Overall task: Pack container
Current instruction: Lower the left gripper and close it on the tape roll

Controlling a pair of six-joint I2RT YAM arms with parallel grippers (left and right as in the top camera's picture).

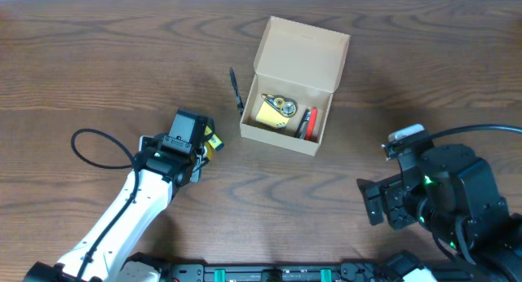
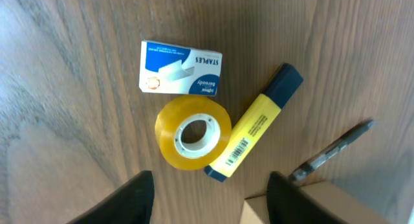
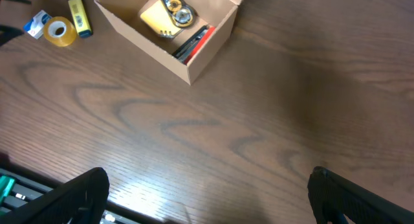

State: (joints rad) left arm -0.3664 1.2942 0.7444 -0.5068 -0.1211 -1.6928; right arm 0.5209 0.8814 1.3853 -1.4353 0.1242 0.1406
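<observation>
Jaws of the left gripper (image 1: 202, 143) hover near the container (image 1: 281, 140), which sits lid-open mid-worktop (image 1: 98, 54) to their right, with the right gripper (image 1: 375, 202) farther off. From the left wrist they stand apart and empty; the tape roll (image 2: 193, 133) lies straight ahead, and the highlighter (image 2: 255, 130) slants beside it. From the right wrist, those jaws gape wide and hold nothing, with the container far ahead-left.

Tabletop (image 1: 98, 62) dark brown, wavy wood grain. Container (image 1: 277, 139) plain tan cardboard; inside, pale yellow pad (image 1: 267, 115) and red and black pens (image 1: 308, 123). Tape roll (image 2: 169, 130) amber-yellow, white core. Staples box (image 2: 182, 76) blue and white. Highlighter (image 2: 252, 130) yellow, navy cap. Loose pen (image 2: 333, 151) black. Left claw (image 2: 210, 201) and right claw (image 3: 207, 198) black.
</observation>
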